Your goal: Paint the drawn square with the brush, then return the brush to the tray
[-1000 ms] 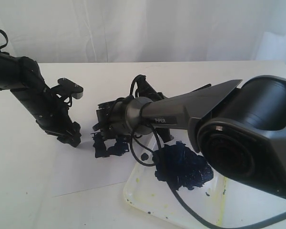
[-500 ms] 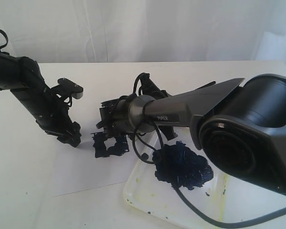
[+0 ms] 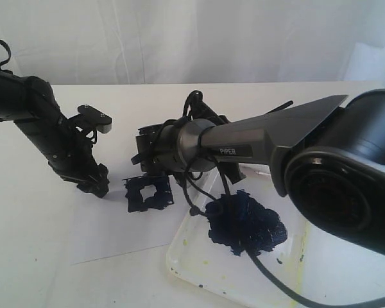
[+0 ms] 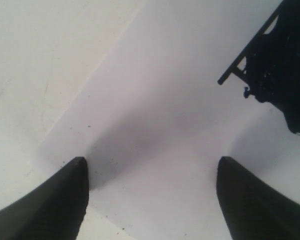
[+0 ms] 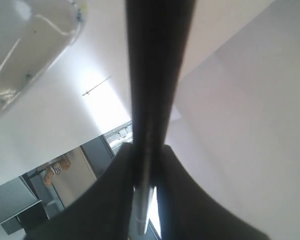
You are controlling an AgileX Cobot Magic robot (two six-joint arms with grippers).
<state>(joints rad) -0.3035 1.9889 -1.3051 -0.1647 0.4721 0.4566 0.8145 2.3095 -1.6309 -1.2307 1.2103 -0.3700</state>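
Lifting is seen: the right gripper point(image 3: 146, 156), already up behind its forearm a second ago, is now raised slightly higher and clamped on the brush point(image 5: 157, 75). The square is bared on the paper point(image 3: 115, 231), outlined in blue-black paint, white centre showing. The left gripper point(image 4: 151, 162) is held nearby with fingers apart. The tray point(image 3: 179, 260) is set under the right arm point(image 3: 256, 138).

Right gripper point(image 3: 144, 156) has lifted slightly behind its forearm, and the whole painted outline is now uncovered. Right arm point(image 3: 263, 136) sits higher, and its big joint housing point(image 3: 346, 186) has shifted right. The dangling cable point(image 3: 191, 196) loop has pulled in toward the tray point(image 3: 179, 256) corner.
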